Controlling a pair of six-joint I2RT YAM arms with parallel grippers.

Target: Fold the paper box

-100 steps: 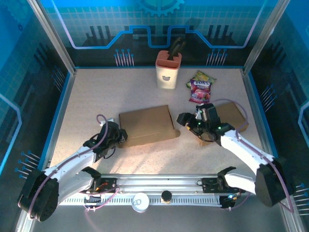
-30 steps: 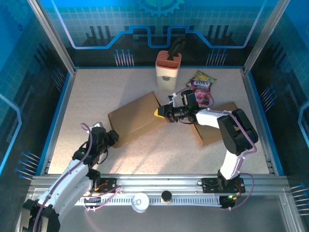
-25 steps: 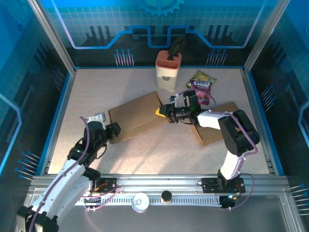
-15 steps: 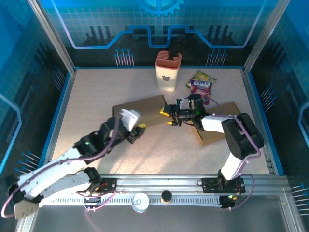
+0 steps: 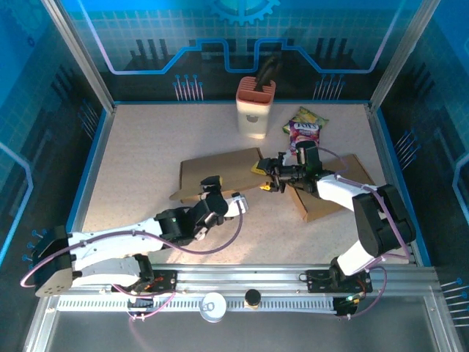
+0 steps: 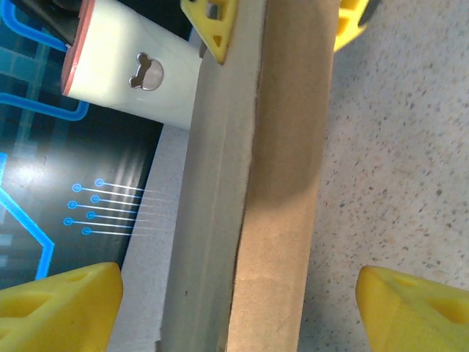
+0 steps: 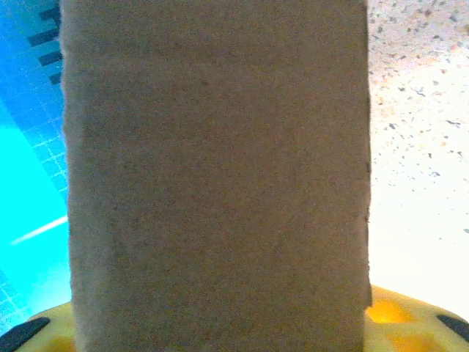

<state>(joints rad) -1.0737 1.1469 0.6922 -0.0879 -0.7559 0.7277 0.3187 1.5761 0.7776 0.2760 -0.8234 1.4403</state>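
Evidently I was mid-fold: the paper box [image 5: 220, 171] was held up off the table [image 5: 146, 143], right gripper [image 5: 261, 177] clamped on its end, left gripper [image 6: 238, 312] gaping astride its edge; next I should pinch and crease.

At table [image 5: 146, 147] centre: paper box [image 5: 220, 172]. Behind: cup [image 5: 254, 110]. Right of cup: snack packets [image 5: 304, 132]. Right of paper box: flat cardboard [image 5: 344, 187].

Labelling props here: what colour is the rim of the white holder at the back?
Terracotta orange, on the holder rim; the left wrist view shows it best.
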